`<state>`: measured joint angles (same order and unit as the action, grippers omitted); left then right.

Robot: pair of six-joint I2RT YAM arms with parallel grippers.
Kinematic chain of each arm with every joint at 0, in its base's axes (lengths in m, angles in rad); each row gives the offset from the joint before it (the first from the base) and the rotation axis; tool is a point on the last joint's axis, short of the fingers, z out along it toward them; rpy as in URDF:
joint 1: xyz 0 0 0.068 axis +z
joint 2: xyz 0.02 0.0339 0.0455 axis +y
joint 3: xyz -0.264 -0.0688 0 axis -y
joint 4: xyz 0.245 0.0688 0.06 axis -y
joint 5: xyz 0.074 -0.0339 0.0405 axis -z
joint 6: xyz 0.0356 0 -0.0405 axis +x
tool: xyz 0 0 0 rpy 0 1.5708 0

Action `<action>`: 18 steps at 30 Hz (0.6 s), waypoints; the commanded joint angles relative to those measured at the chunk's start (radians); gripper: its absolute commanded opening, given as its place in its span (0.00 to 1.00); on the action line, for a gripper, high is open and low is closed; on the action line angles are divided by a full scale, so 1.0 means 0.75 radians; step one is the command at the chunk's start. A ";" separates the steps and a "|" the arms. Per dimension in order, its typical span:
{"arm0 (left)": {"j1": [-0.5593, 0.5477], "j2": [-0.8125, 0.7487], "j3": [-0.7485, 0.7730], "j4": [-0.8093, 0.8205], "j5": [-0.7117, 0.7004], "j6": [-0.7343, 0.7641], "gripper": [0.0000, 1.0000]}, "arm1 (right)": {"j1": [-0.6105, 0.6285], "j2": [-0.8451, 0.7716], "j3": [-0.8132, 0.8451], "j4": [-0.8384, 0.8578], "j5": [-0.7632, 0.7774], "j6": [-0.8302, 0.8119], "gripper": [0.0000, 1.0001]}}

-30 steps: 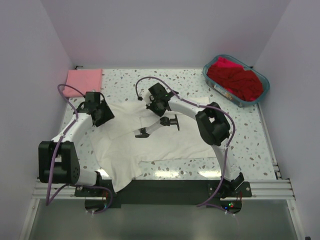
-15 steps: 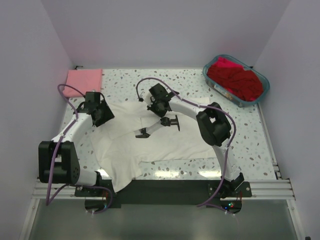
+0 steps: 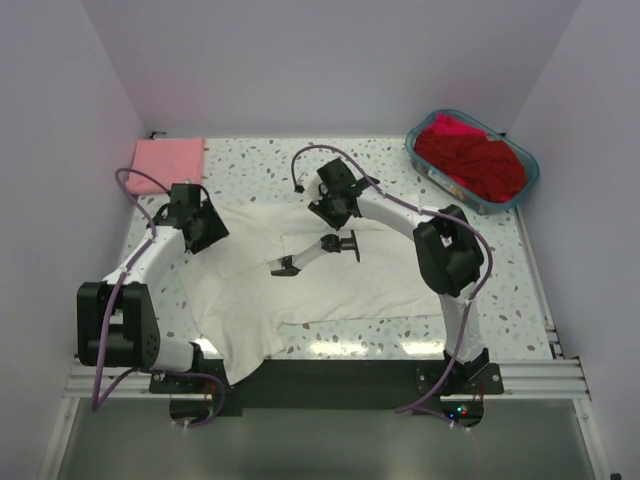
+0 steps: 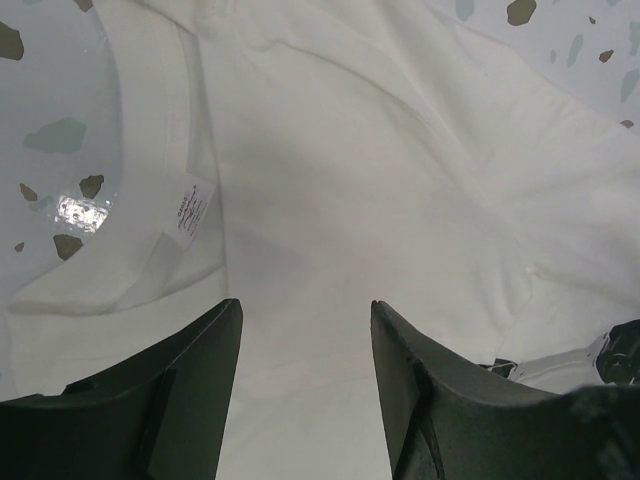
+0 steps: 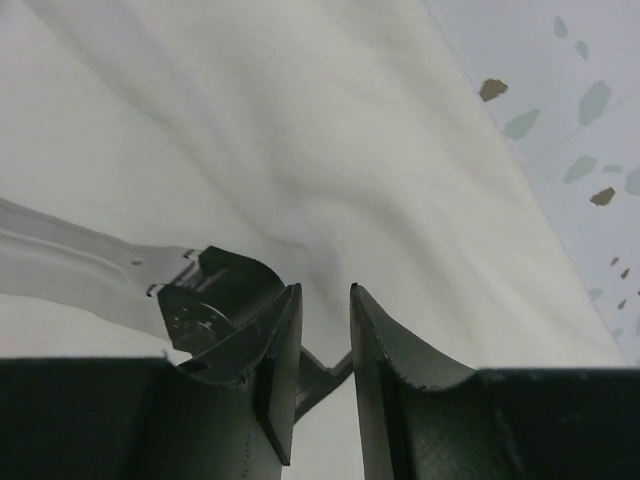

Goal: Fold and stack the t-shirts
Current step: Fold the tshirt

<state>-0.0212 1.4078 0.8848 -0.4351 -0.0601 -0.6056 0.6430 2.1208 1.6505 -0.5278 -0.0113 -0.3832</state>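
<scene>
A: Main shirt?
B: White shirt (image 3: 250, 300), large, spread over the middle and left of the surface (image 3: 400, 170). It's wrinkled, with a long crease near its near side, and one part hangs over the near edge. There's a black graphic (image 3: 345, 243) around its middle.
A: Collar?
B: The left wrist view shows the collar (image 4: 160, 100), ribbed, with a small white label (image 4: 190, 212) inside. The print is too small to read.
A: Other shirts?
B: Pink shirt (image 3: 170, 158), folded into a flat square at the far left corner, near the white one but not touching it. Red shirts (image 3: 475, 165) sit bunched in the teal basket (image 3: 413, 146) at the far right corner, filling it. There's a brighter pinkish bit at the basket's far end.
A: Pincers?
B: Left pincer (image 4: 305, 310) has its fingers wide apart, low over the white shirt just beside the collar, nothing between them. Right pincer (image 5: 322, 300) is over the shirt's far side, by the graphic. Its fingers are parted by only a narrow gap, with no cloth in it. Can't tell if either one's tips touch the cloth.
</scene>
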 commanded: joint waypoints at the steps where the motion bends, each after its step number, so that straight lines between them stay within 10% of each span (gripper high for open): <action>1: -0.004 -0.020 -0.014 0.026 -0.016 0.038 0.60 | -0.051 -0.093 -0.041 0.051 0.031 0.002 0.30; 18: -0.004 -0.026 -0.028 0.022 -0.012 0.049 0.60 | -0.094 -0.013 -0.067 0.049 0.021 -0.033 0.27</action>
<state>-0.0212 1.4078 0.8692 -0.4347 -0.0601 -0.5827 0.5766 2.1036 1.5921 -0.5018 0.0086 -0.3874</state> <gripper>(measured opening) 0.600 0.269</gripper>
